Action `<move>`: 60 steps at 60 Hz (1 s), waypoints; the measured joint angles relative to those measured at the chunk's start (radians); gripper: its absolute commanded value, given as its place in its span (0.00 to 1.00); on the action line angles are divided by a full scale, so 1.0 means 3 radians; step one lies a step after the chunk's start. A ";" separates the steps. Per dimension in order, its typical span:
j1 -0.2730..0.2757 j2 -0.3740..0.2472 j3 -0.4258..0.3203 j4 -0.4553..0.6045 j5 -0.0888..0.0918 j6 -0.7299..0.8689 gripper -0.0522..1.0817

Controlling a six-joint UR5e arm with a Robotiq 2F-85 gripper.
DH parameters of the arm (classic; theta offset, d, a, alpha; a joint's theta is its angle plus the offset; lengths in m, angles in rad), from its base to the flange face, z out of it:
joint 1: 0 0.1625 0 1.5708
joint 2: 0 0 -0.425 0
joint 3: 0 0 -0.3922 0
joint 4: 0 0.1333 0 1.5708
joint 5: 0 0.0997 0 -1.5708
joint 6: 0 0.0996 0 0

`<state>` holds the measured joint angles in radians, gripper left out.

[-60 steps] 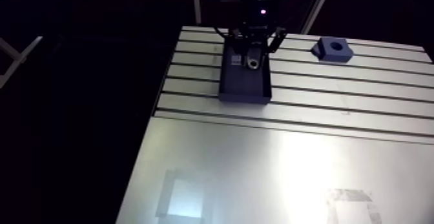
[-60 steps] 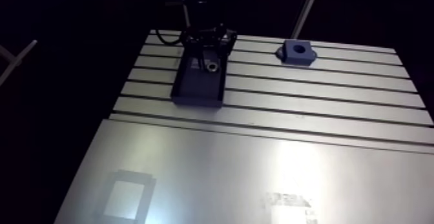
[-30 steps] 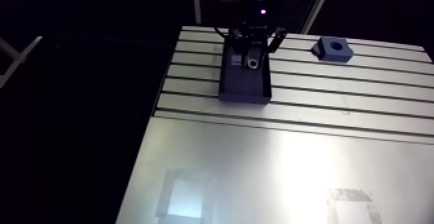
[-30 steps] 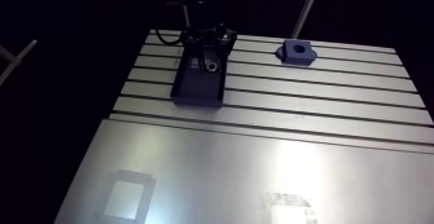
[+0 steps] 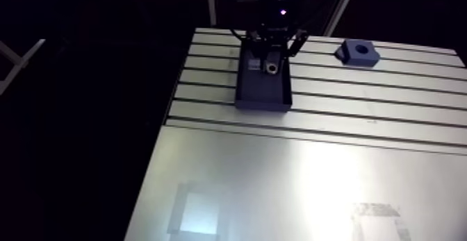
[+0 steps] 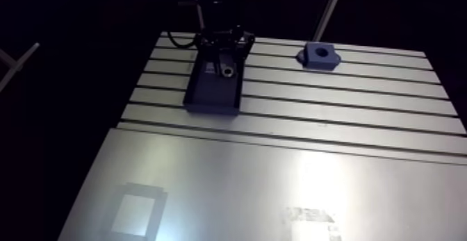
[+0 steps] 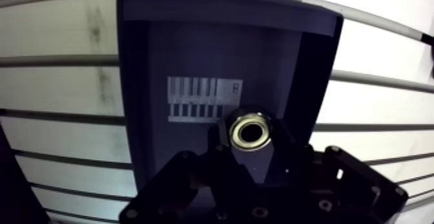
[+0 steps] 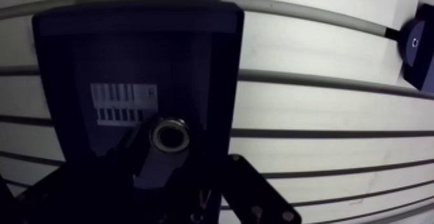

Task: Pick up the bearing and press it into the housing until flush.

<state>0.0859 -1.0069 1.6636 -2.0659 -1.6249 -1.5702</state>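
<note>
My gripper low inside tray. Grip state: cannot tell, too dark there. Bearing right at gripper tip, in tray: small shiny metal ring, pale rim, dark bore. Tray dark, rectangular, matte walls. White barcode label at bearing's 10 o'clock. Housing, dark blue square block with round hole, on ribbed aluminium table, well apart at tray's 2 o'clock in arm view.

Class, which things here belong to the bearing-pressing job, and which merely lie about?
Job:
small silver ring bearing
dark blue square housing block with round hole

Lying about:
dark rectangular tray holding the bearing
white barcode label
slotted aluminium table
</note>
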 measured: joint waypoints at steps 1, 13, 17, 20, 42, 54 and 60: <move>0.0000 0.0000 0.0000 0.0000 0.0000 0.0000 0.53; -0.0001 -0.0001 0.0004 -0.0004 0.0008 -0.0003 0.55; -0.0002 -0.0002 0.0004 -0.0004 0.0009 -0.0002 0.56; -0.0003 -0.0004 0.0004 -0.0003 0.0010 -0.0001 0.56; -0.0006 -0.0134 -0.0046 0.0029 0.0024 -0.0004 0.57; -0.0006 -0.0229 -0.0094 0.0117 0.0026 -0.0009 0.57; -0.0011 -0.0273 -0.0126 0.0181 0.0024 -0.0026 0.57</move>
<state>0.0826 -1.0889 1.6257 -2.0117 -1.6179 -1.5780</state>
